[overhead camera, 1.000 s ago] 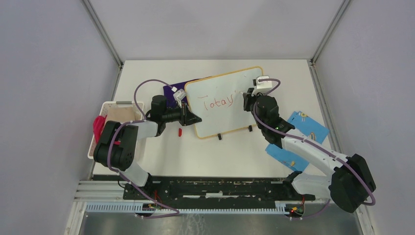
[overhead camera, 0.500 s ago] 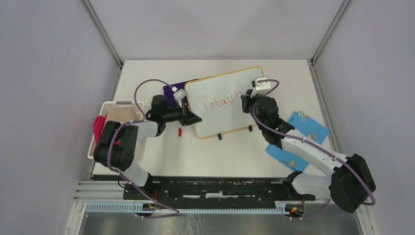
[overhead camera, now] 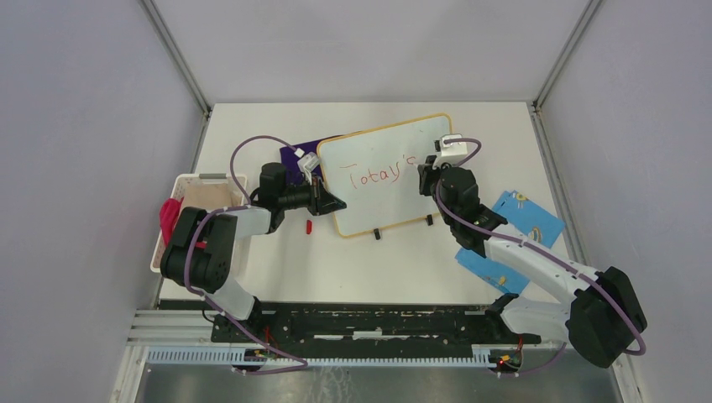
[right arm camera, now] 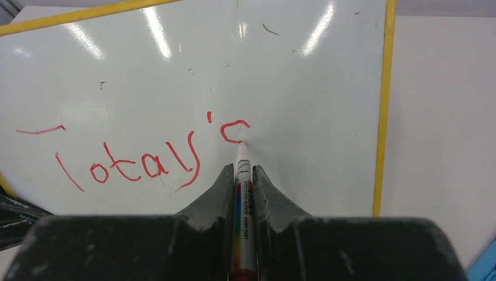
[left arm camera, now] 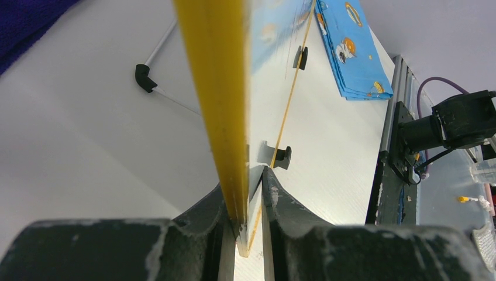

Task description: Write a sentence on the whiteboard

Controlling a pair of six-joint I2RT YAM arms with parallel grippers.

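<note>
The whiteboard (overhead camera: 382, 210) sits at the far middle of the table (overhead camera: 369, 269), its two black feet on the near edge. Red writing (right arm camera: 134, 158) runs across its upper half. It reads "Totay's" so far, and the last letter is only a half-made curve.

The marker (right arm camera: 241, 175) has its tip on the board at the lower end of that curve. The right gripper (right arm camera: 240, 171) has its fingers closed tight on the marker barrel. The left gripper (left arm camera: 245, 175) pinches the board's yellow frame (left arm camera: 219, 88) at the left edge, fingers clamped on either side of it.

My main worry is the board shifting. The left hold is a thin pinch on a slick rim, and if I press the pen too hard the board may pivot or slide, leaving the letter crooked.

The marker could also twist or creep up between the fingers, and then the line would skip.

Little room remains before the right-hand frame, so I judge the next words need a lower line.

Moving down there, the gripper or its cable may brush the fresh ink and smear it. I can't tell whether the ink is dry.
</note>
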